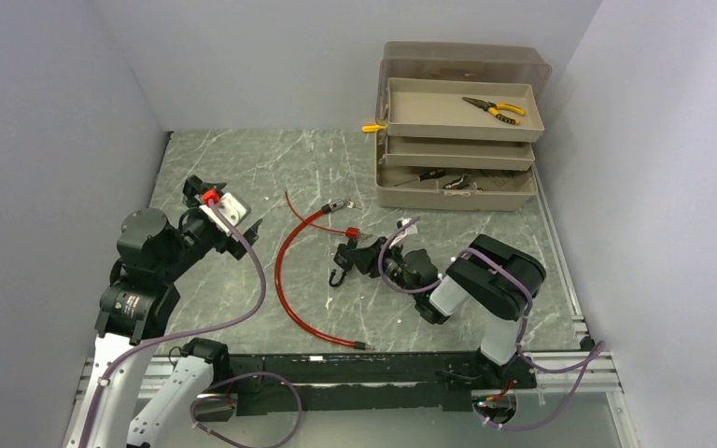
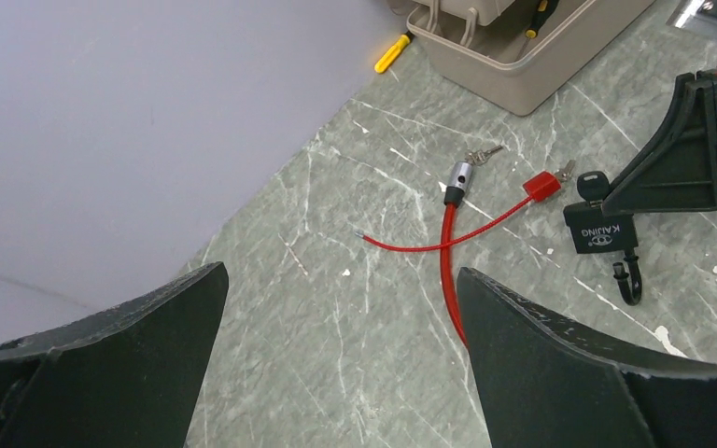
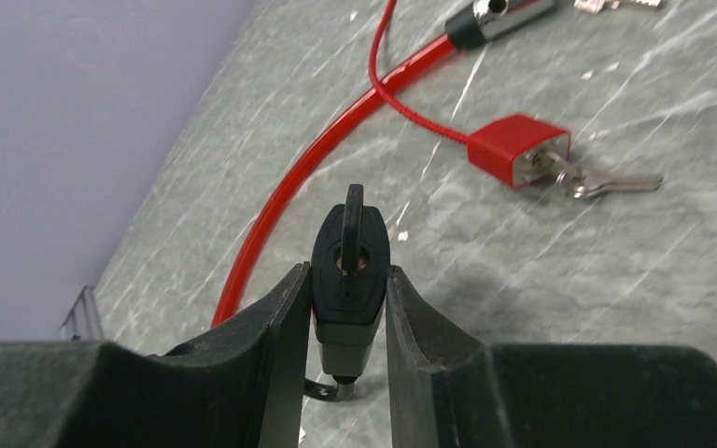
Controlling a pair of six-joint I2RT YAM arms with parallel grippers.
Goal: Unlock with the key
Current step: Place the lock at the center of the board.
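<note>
Black padlock (image 3: 350,280) is clamped in your right jaws near the middle of the surface (image 1: 243,168), its key (image 3: 353,201) seated and sticking out along the lock's long axis. Your left jaws gape empty toward the left edge; the key lies to their right.

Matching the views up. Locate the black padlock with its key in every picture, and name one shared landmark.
Top external: black padlock near the middle of the picture.
Left wrist: far right, mid-height.
Right wrist: lower centre, clamped in the right gripper.
Shared landmark: the small red padlock close beside it.
</note>
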